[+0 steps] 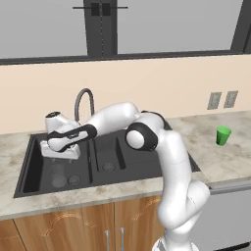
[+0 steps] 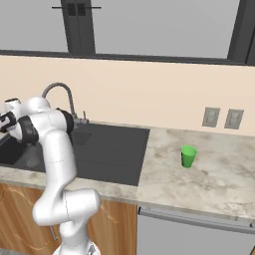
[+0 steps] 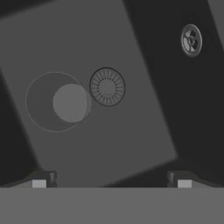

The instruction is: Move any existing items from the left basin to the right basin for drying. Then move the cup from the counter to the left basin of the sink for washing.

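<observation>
The glass (image 3: 59, 102) stands upright on the floor of the left basin (image 3: 131, 131), just beside the round drain (image 3: 107, 86). It is a faint, see-through grey cylinder, seen from above as a thin rim ring with a paler disc inside. The gripper (image 3: 111, 181) hangs over that basin, jaws wide apart and holding nothing. The bright green cup (image 1: 223, 136), tapered and handleless, sits on the counter (image 1: 230, 162), well apart from the sink (image 1: 29, 147).

I see the faint clear glass (image 3: 57, 102) upright in the left basin (image 3: 131, 131) (just beside its drain), green cup (image 1: 223, 135) upright on the counter (image 1: 230, 162).
</observation>
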### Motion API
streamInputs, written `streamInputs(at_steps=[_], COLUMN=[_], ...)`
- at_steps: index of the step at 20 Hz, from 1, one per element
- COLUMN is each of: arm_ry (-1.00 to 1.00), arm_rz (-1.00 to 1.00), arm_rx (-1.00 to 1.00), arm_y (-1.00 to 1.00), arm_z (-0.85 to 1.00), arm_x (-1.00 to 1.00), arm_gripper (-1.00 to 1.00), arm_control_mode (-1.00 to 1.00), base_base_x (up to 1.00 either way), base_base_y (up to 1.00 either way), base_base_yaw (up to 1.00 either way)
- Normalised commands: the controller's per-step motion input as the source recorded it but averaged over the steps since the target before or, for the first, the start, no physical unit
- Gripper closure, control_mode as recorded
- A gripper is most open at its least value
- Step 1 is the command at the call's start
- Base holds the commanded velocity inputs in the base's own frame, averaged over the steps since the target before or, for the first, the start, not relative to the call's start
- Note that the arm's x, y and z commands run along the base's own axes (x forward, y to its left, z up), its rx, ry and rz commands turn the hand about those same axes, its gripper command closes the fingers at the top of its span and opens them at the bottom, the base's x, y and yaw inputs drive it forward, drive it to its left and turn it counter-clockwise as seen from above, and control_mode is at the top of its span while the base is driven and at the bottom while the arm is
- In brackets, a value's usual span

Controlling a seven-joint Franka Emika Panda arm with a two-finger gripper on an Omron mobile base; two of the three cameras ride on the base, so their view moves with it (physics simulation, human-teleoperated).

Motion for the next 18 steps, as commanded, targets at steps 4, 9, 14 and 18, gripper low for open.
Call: streamInputs(at_steps=[4, 9, 14, 18], arm_ry=[0.00, 0.00, 0.00, 0.00], arm_rz=[0.00, 0.00, 0.00, 0.00], arm_rx=[0.00, 0.00, 0.00, 0.00], arm_y=[-0.11, -0.02, 0.00, 0.00], arm_z=[-0.22, -0.18, -0.17, -0.17], arm_x=[0.00, 0.00, 0.00, 0.00], arm_gripper=[-1.00, -1.00, -1.00, -1.00], arm_control_mode=[-1.00, -1.00, -1.00, -1.00], base_base_x=[0.00, 0.00, 0.00, 0.00], base_base_y=[0.00, 0.00, 0.00, 0.00], base_base_yaw=[0.00, 0.00, 0.00, 0.00])
